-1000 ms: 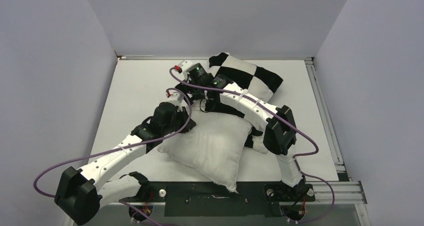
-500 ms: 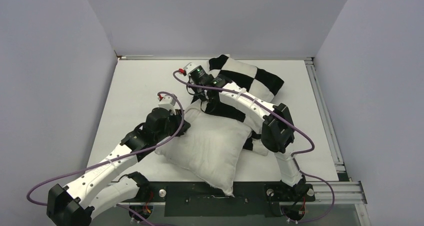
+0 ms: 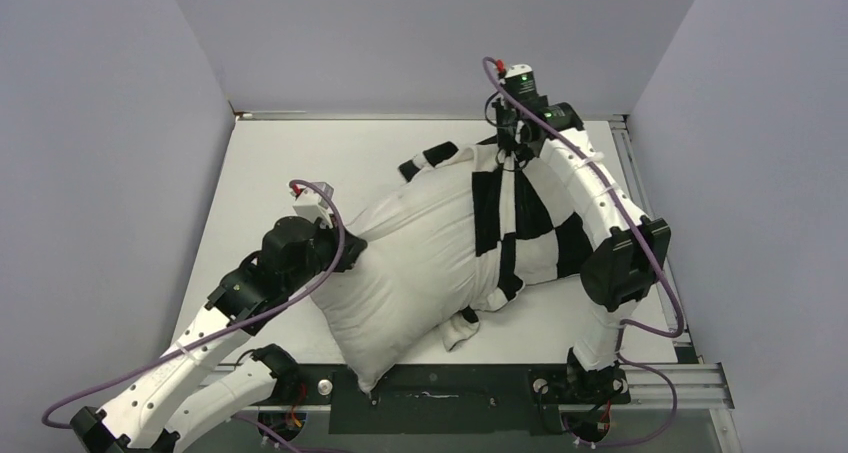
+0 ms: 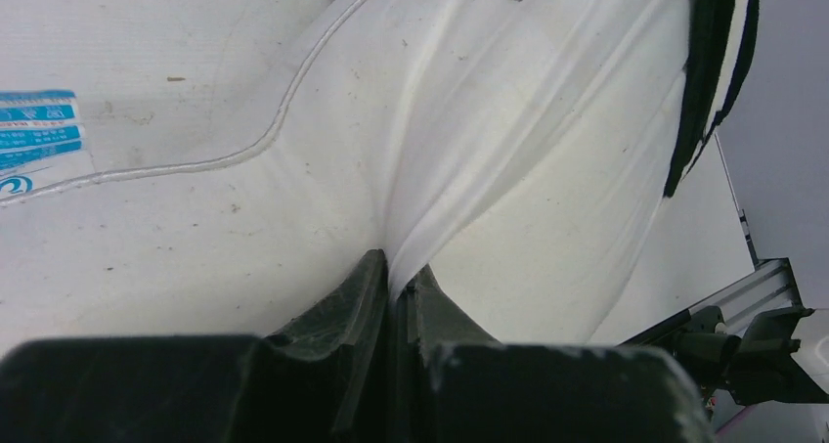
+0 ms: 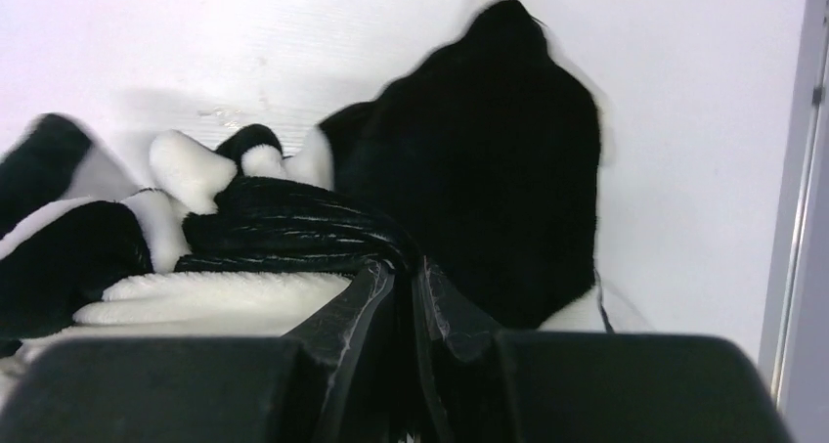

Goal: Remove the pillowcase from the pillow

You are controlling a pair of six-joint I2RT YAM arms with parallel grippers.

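Observation:
The plain white pillow [image 3: 400,263] lies slantwise across the table, its right end still inside the black-and-white checkered pillowcase [image 3: 525,218]. My left gripper [image 3: 345,248] is shut on a fold of the pillow's white fabric [image 4: 469,120] at its left side, and the fold rises between the pinched jaws of the left gripper [image 4: 396,277]. My right gripper [image 3: 510,145] is raised at the back right, shut on a bunched black part of the pillowcase [image 5: 489,150], which stretches taut up to the right gripper [image 5: 406,267]. The pillowcase edge [image 4: 709,71] shows in the left wrist view.
Grey walls close in the table [image 3: 270,173] at the back and on both sides. A metal rail [image 3: 652,243] runs along the right edge, and a dark mounting plate [image 3: 430,385] with both arm bases lies at the near edge. A blue label [image 4: 34,135] is on the pillow.
The right gripper has shut on the pillowcase and swung up to the back right, stretching it. The left arm has risen with the pillow, which has turned.

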